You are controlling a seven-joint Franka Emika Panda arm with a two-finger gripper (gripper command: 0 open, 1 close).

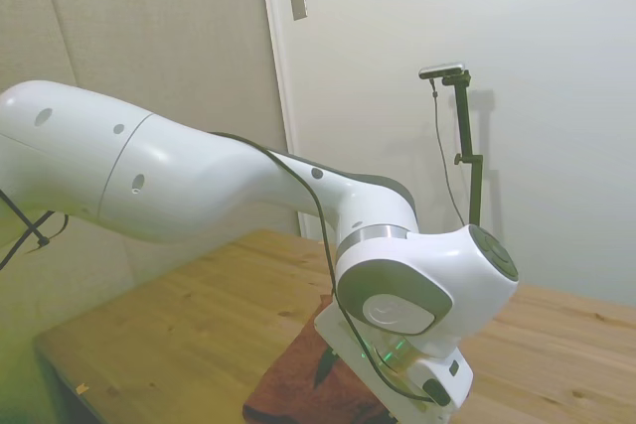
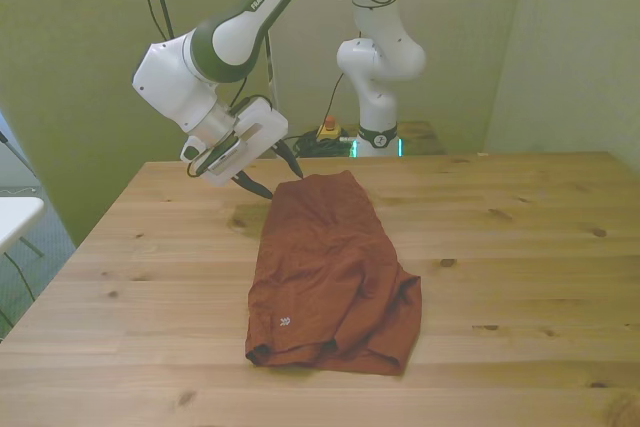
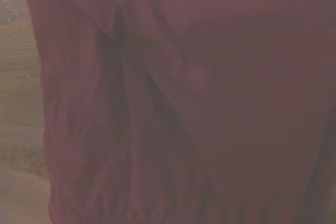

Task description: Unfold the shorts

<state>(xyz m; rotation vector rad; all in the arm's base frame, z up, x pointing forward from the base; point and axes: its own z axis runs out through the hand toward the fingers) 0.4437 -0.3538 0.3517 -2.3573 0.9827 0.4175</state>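
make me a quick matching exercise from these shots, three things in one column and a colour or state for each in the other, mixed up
Things:
1. shorts
2. gripper
3. table

States:
A. pale wood with dark knots
B. rust-red, lying folded lengthwise
C. jaws open, at the far end of the cloth

Pairs: 1-B, 2-C, 3-A
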